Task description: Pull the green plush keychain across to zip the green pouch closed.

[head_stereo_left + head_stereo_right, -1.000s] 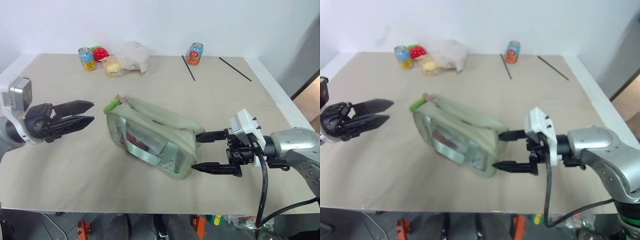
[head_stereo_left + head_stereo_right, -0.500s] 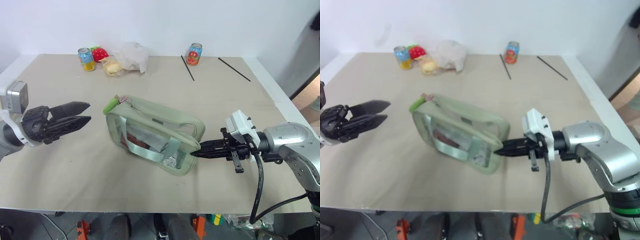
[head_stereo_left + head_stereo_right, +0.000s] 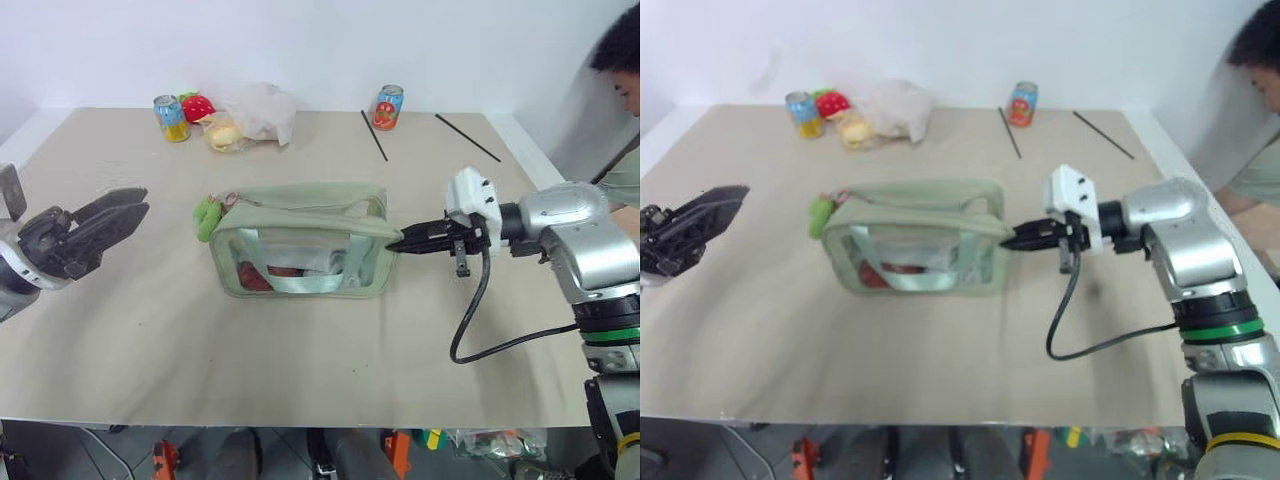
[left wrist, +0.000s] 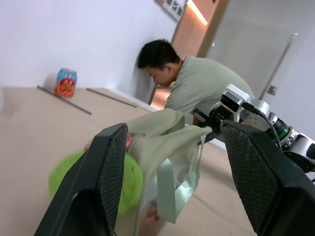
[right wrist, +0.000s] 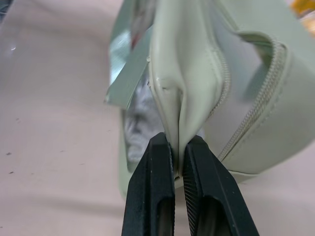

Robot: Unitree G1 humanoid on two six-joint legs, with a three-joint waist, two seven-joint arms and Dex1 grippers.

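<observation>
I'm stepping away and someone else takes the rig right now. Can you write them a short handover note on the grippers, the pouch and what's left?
Right gripper: shut on the end fabric of the green pouch, pinching it on the robot's right side.
Left gripper: open, holding nothing, off to the left and apart from the pouch.
The pouch stands upright mid-table, clear panel facing the robot. The green plush keychain hangs at its left end.
Done: pouch end gripped.
Left: take the keychain with the left gripper and pull it across toward the right gripper to zip the pouch shut.
</observation>
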